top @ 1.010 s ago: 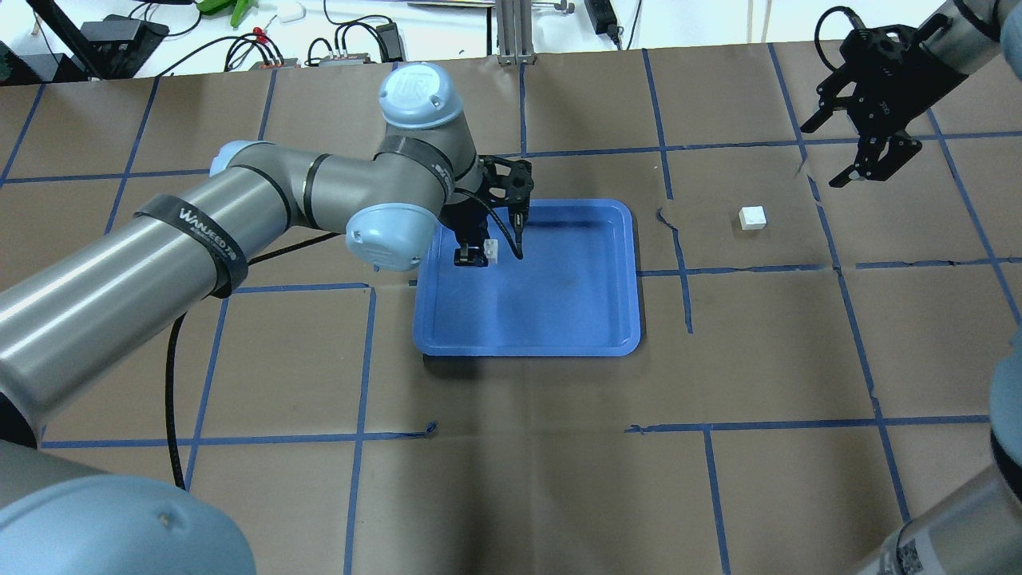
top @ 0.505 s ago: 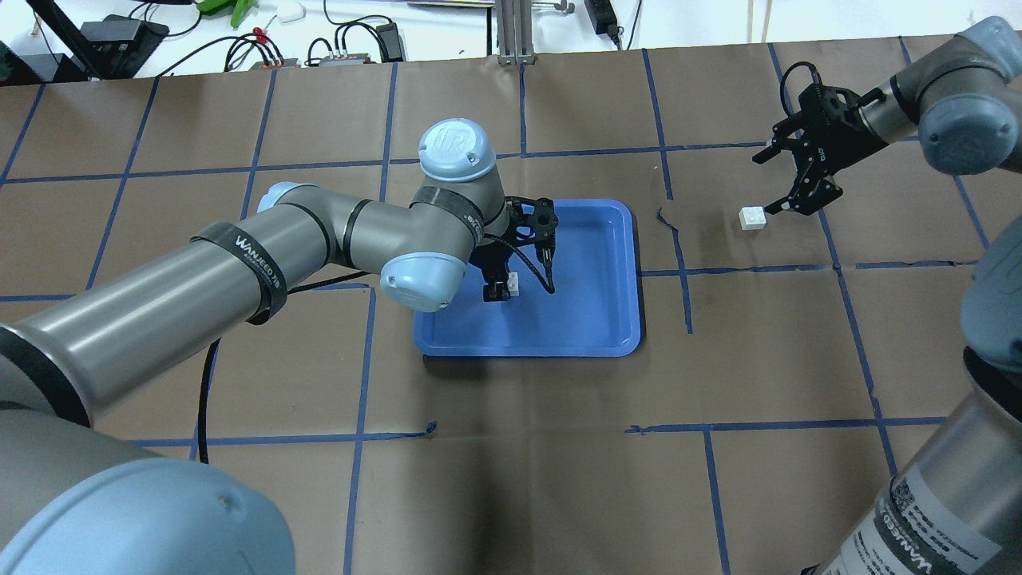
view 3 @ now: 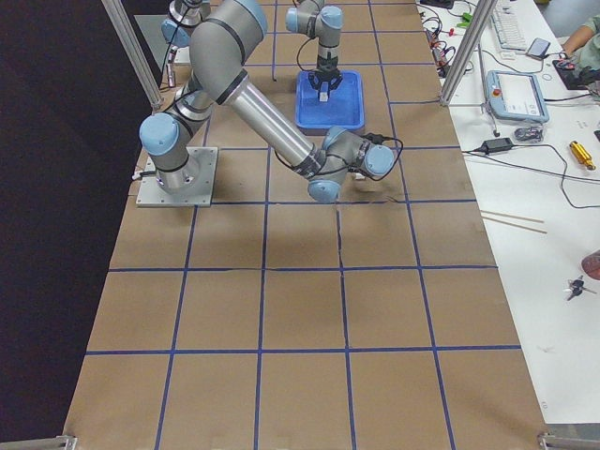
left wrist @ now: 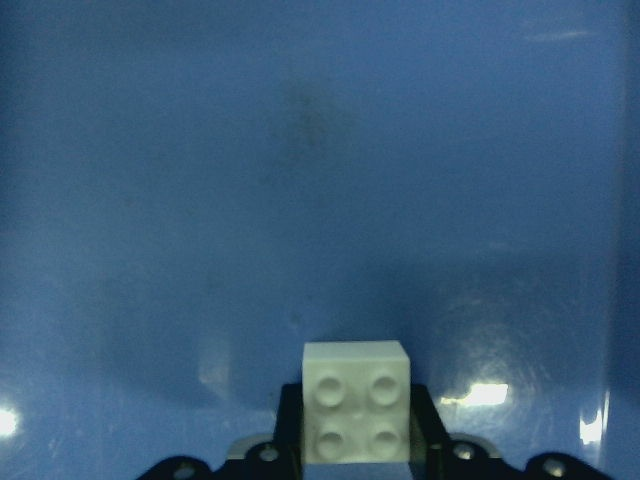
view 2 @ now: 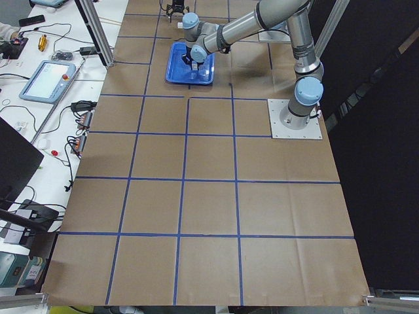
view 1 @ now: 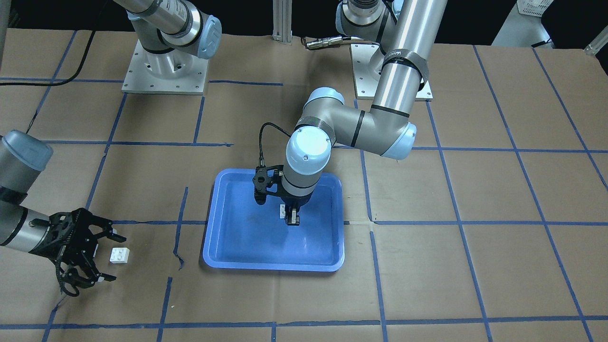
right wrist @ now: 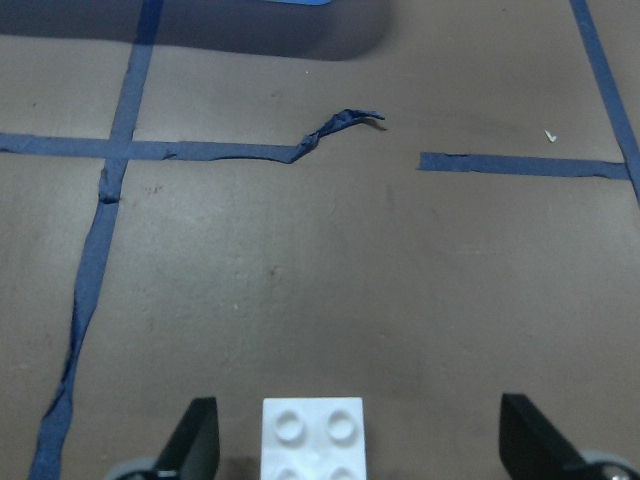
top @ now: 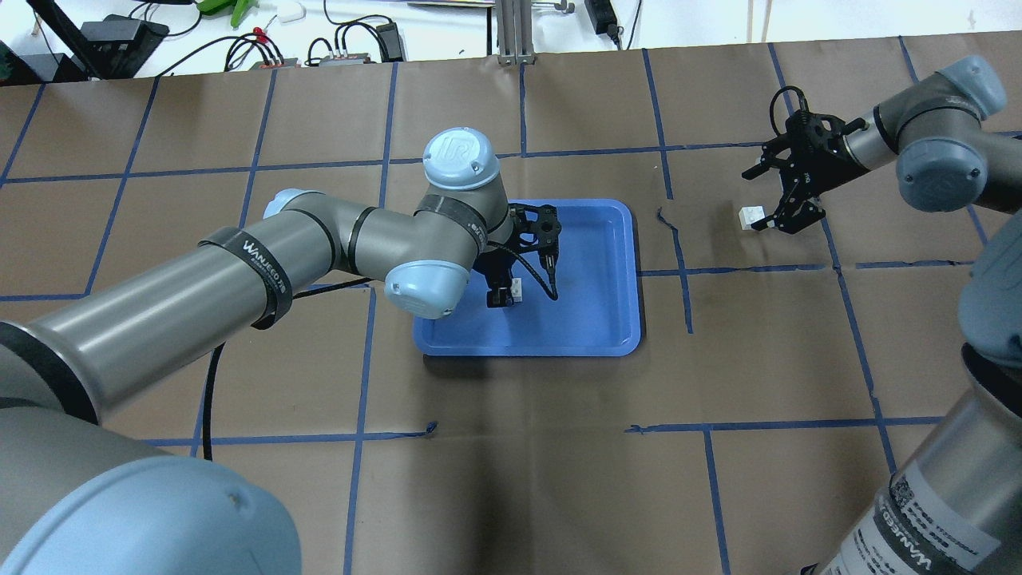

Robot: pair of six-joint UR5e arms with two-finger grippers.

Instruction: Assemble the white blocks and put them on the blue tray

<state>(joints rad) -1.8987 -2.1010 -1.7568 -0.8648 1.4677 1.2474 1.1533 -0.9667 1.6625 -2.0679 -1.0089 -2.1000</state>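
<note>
My left gripper (top: 505, 296) is shut on one white block (top: 516, 289) over the left part of the blue tray (top: 595, 307), low over its floor. The wrist view shows this block (left wrist: 357, 402) studs-out between the jaws, with the tray's floor (left wrist: 300, 200) beyond it. It also shows in the front view (view 1: 283, 211). The other white block (top: 750, 216) lies on the brown paper right of the tray. My right gripper (top: 762, 200) is open around it, and the block (right wrist: 313, 440) sits between the fingers (right wrist: 195, 445) without touching them.
Blue tape lines cross the brown paper, with a torn, lifted piece of tape (right wrist: 335, 128) between the tray and the loose block. Cables and gear (top: 263, 48) lie beyond the table's far edge. The robot bases (view 1: 164, 71) stand at the near side.
My left gripper has lowered its block over the left part of the tray. My right gripper has come down and in, and now straddles the loose block.
</note>
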